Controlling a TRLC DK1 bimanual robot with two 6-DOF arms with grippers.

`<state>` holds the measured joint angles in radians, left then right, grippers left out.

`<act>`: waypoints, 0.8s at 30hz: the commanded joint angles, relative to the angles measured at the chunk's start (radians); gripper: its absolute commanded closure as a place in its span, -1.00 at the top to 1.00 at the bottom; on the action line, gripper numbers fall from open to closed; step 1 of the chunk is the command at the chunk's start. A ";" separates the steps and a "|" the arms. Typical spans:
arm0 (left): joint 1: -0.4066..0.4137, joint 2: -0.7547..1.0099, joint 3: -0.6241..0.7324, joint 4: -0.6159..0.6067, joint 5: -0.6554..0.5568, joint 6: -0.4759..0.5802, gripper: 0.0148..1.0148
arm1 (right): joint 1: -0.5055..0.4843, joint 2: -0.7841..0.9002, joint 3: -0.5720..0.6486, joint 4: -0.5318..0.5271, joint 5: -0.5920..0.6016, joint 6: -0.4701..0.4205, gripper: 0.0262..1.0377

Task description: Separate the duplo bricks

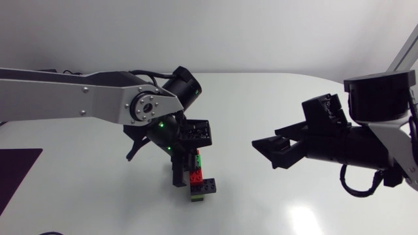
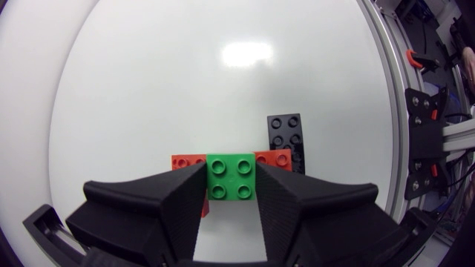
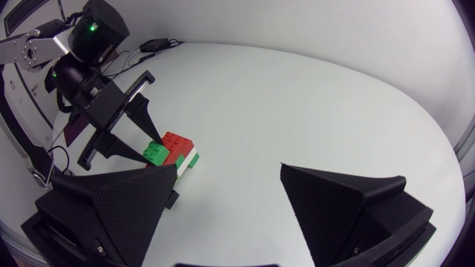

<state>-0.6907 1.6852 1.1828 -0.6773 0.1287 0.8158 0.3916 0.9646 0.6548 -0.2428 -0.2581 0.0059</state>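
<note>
L gripper (image 2: 231,185) clamped on green brick (image 2: 231,172), red brick (image 2: 273,158) adjoining. R gripper (image 3: 228,169) wide open, holding nothing.

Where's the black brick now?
Head view: the black brick lies left of centre, touching the red brick, below the green brick in the left gripper.

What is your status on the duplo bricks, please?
Left pincer shut on green brick. Right pincer open, standing off. Green brick not yet pulled off the red brick; black brick close beside them.
</note>
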 commanded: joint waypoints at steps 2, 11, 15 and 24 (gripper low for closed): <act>0.019 0.014 0.047 -0.022 0.015 0.014 -0.42 | 0.010 0.008 0.014 0.020 0.005 -0.017 0.93; 0.049 0.002 0.098 -0.051 0.072 -0.050 -0.42 | 0.061 -0.013 0.023 -0.001 0.080 -0.023 0.93; 0.109 -0.013 0.138 -0.050 0.068 -0.113 -0.42 | 0.055 -0.017 0.023 -0.012 0.092 -0.023 0.93; 0.369 -0.090 -0.026 -0.041 -0.018 -0.156 -0.42 | 0.041 -0.032 0.000 -0.016 0.128 -0.023 0.93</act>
<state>-0.3614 1.6245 1.2255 -0.7094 0.1158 0.6674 0.4377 0.9318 0.6586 -0.2554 -0.1440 -0.0017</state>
